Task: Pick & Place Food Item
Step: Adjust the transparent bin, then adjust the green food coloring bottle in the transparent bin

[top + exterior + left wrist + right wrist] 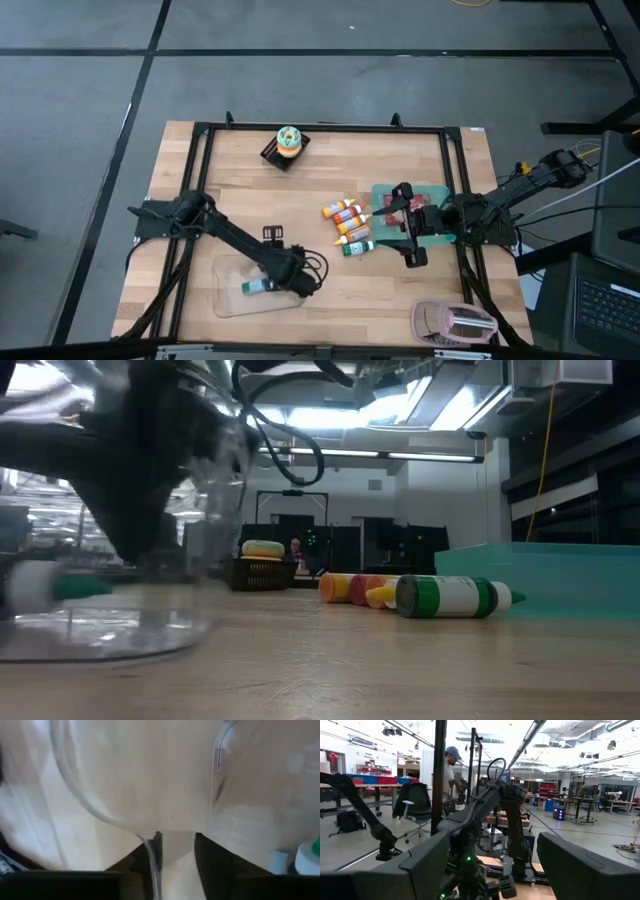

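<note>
Clear plastic tray holds the green bottle; left end effector, fingers parted, should lift straight; right end effector waits open.

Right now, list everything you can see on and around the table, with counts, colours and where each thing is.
clear tray: one, transparent, front left of table.
green-capped bottle: one, white with green, lying in the clear tray under the left hand.
sauce bottles: about five, orange, yellow and green-banded, lying mid-table beside the teal tray.
teal tray: one, teal, right of centre, red items inside.
black basket: one, black, back centre, holding a yellow and green food item.
pink container: one, pink, front right corner.
person: one, standing in the room beyond.
left hand: over the clear tray.
right hand: open, at the teal tray.
</note>
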